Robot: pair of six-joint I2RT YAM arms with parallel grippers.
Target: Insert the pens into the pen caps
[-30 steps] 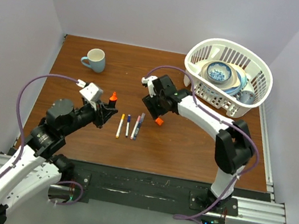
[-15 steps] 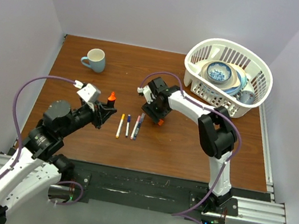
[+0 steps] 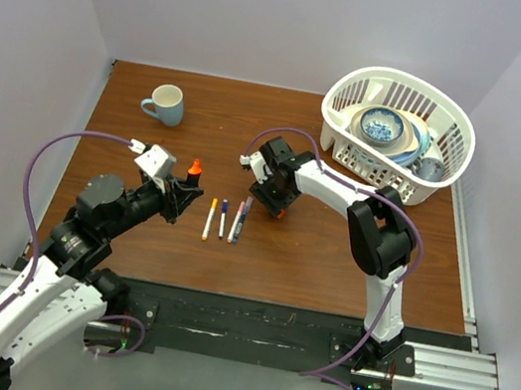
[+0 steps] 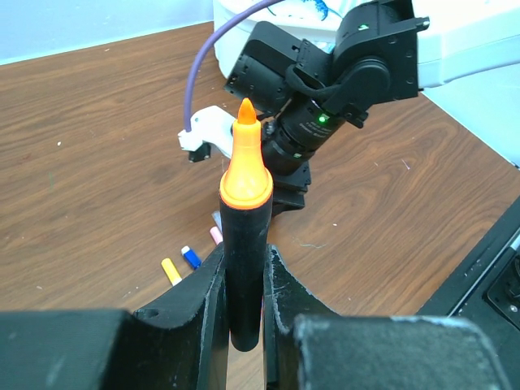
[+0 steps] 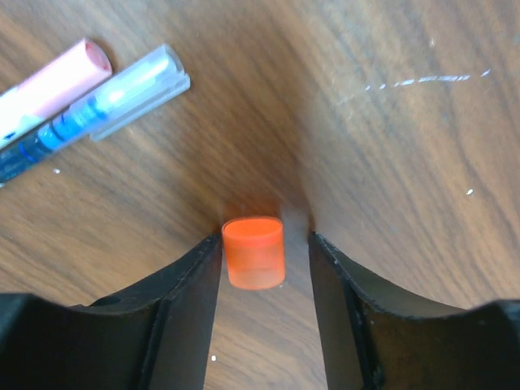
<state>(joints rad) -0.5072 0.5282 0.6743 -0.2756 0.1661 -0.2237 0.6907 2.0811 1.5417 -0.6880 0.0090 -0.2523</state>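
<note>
Looking through the right wrist camera, we see the right fingers (image 5: 329, 276) down at the tabletop (image 5: 390, 146) and standing open on either side of the orange cap (image 5: 253, 252): the cap sits between them, close against the finger on the left of that view, with a sliver of wood showing before the other, so we would not call it gripped yet. It appears to lie on its side, one round end facing sideways, so its long axis runs along the tabletop between the fingers rather than across the gap. Just beyond it lie a pen with a pink end (image 5: 57, 77) and a pen with a clear blue end (image 5: 114, 97), side by side and apart from the fingers. The left fingers (image 4: 213, 280) are clamped on the black barrel of an orange-tipped pen (image 4: 245, 175), held upright with its tip pointing away from the wrist. From above, the right arm (image 3: 341, 194) is plainly the nearer one to the cap, while the left arm (image 3: 107, 208) holds its pen to the left of the row of pens (image 3: 224, 219) on the wood. We judge the step in hand to be closing on the cap; after that, what matters is lining the cap's open end with the pen's tip, and we cannot tell which end is open.
</note>
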